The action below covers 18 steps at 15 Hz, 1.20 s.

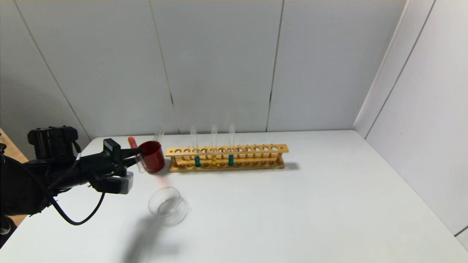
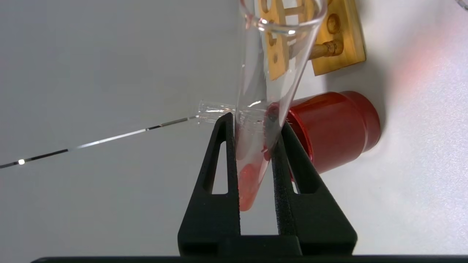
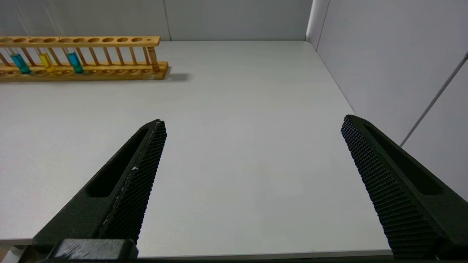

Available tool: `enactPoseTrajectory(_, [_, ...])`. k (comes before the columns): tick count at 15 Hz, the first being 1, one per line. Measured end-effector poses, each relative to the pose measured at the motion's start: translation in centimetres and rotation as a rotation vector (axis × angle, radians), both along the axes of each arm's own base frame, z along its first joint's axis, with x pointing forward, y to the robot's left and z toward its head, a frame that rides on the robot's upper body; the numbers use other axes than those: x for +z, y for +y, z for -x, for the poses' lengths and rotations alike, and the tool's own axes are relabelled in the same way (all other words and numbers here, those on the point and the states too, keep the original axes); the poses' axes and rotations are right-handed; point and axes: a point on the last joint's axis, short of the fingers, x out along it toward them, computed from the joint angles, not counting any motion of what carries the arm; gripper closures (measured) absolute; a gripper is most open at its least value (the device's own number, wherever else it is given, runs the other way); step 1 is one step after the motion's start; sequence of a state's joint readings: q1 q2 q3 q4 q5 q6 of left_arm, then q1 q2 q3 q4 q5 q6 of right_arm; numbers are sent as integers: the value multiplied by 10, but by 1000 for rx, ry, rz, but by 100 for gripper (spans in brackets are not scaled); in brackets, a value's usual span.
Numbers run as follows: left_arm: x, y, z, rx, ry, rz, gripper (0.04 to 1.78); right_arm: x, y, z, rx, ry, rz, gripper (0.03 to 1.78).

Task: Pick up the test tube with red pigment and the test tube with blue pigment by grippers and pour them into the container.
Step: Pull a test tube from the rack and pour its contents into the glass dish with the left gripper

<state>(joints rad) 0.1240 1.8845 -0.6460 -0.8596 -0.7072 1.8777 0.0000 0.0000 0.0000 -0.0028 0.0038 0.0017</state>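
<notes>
**Red tube tipped over, not yet above the dish**

The left gripper (image 1: 136,155) pinches the test tube with red pigment (image 1: 136,154) tight between its two black fingers (image 2: 223,171), so the slippery glass cannot slide out. It holds the tube in the air beside the dark red cup (image 1: 153,156). The tube's long side is slanted. Its red end points down and away, and its open mouth points up. That tilt keeps the pigment inside. The container (image 1: 166,205) sits nearer the robot, apart from the tube.

The test tube with blue pigment (image 1: 231,145) stands straight up in the wooden rack (image 1: 256,155). The right gripper (image 3: 252,182) waits spread wide over the table on the right.
</notes>
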Motion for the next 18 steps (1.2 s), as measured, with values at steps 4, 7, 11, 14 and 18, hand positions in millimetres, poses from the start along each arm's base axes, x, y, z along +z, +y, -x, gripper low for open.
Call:
enactPoseTrajectory(4, [-1, -6, -1, -23, -10, -20, 151, 0, 0, 0, 0, 0, 0, 6])
enactPoseTrajectory(7, [-2, -8, 1, -33, -16, -38, 151, 0, 0, 0, 0, 0, 0, 6])
enactPoseTrajectory(11, [-3, -9, 2, -33, -42, -90, 151, 0, 0, 0, 0, 0, 0, 6])
enactPoseTrajectory(14, [-5, -11, 1, -26, -41, -110, 151, 0, 0, 0, 0, 0, 0, 6])
enactPoseTrajectory(18, [-12, -16, 6, -25, -14, -124, 151, 0, 0, 0, 0, 0, 0, 6])
